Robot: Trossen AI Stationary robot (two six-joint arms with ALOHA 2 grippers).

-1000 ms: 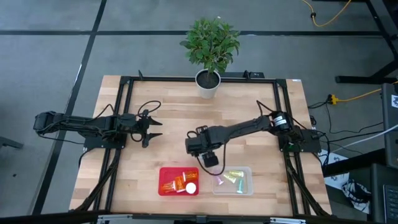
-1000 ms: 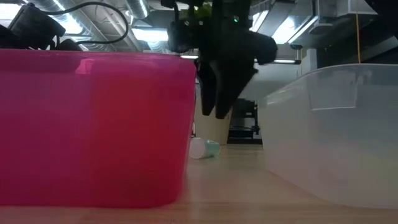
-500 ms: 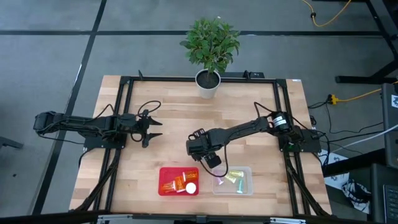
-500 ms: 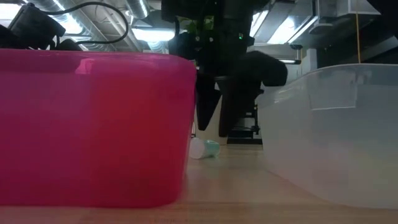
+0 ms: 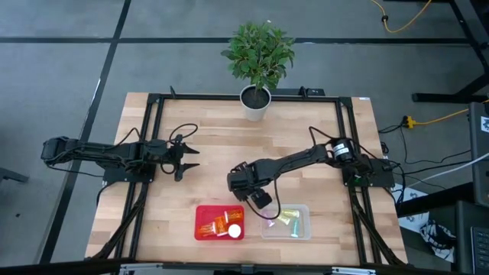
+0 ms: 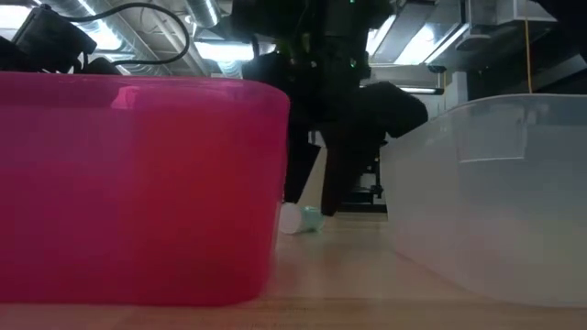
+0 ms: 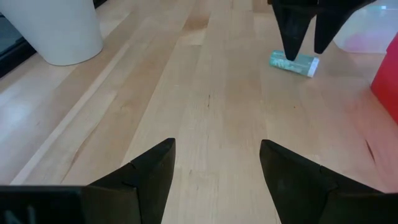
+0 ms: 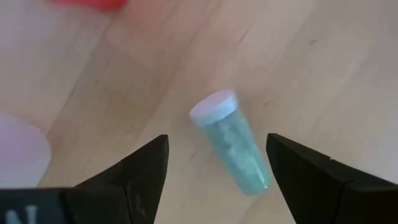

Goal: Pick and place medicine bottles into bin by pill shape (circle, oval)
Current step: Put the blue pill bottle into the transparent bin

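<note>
On the bare wood just behind the gap between the two bins lies the last loose one of the medicine bottles, a teal bottle (image 8: 235, 148) w/ a white cap, on its side. It's apart from both bins, near the red bin's back corner. Straddling it from above is the right gripper (image 6: 312, 188), jaws spread wide, one finger each side in the right wrist view, nothing grasped yet. In the low view the fingertips hang just above the table, about level w/ the bottle.

Outward from there: the red bin (image 5: 202, 210) already holds orange bottles w/ white caps, and the clear bin (image 5: 306, 229) holds a few pastel ones, green and yellow. Can't read pill shapes from here, so can't say which bin the teal one belongs in.

The left gripper (image 5: 191, 158) waits well off on the left side of the table, jaws also apart and empty. A potted plant (image 5: 258, 57) stands at the far edge.

Risks, imo: the bottle is round and lying flat, so if one finger touches first it could roll or skid away, maybe against the red bin's wall. It also lies at an angle to the jaws, so closing could pinch cap or end instead of the body & squirt it out. Coming down too far would jam the tips into the wood.
</note>
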